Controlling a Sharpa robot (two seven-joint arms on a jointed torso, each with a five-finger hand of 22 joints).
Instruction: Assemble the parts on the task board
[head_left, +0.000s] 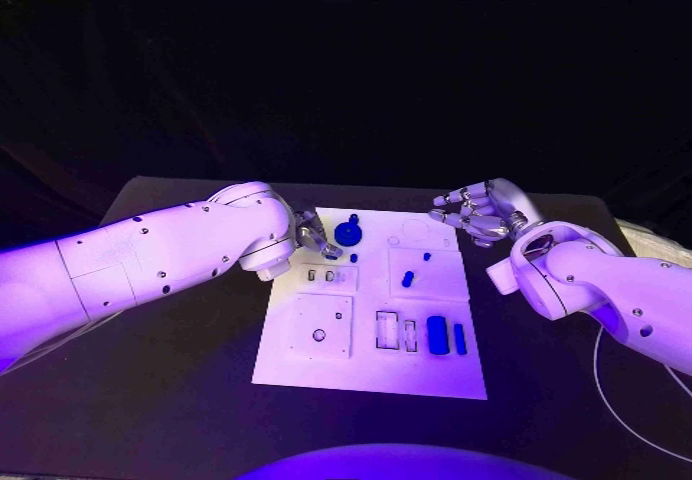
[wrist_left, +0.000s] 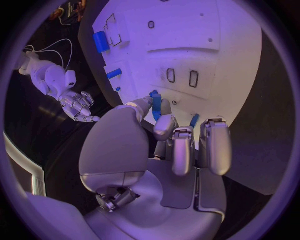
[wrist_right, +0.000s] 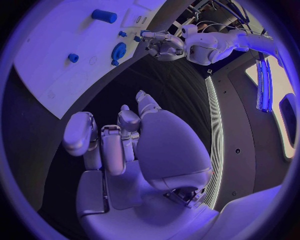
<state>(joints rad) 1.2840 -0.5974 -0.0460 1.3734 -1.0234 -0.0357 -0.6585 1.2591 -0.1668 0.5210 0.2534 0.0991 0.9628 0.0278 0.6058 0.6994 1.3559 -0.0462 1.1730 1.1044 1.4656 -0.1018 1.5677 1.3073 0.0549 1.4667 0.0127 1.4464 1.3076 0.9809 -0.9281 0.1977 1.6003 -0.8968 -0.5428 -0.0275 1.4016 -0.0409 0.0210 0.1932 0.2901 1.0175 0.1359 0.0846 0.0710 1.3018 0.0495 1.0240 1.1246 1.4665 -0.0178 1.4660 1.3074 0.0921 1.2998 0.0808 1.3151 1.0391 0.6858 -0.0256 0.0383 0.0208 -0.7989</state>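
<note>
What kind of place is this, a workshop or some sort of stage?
Most likely a robot test or demo bench, not a workshop. A black table carries just one white task board with small blue parts, set in front of dark drapes. The left hand and right hand work over it under coloured light.

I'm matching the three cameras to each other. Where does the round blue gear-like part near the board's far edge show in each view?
Head view: round blue gear-like part at the white task board's far edge, beside the left hand.
Left wrist view: I cannot pick it out.
Right wrist view: on the board, near its edge.
Shared landmark: the large blue cylinder.
</note>
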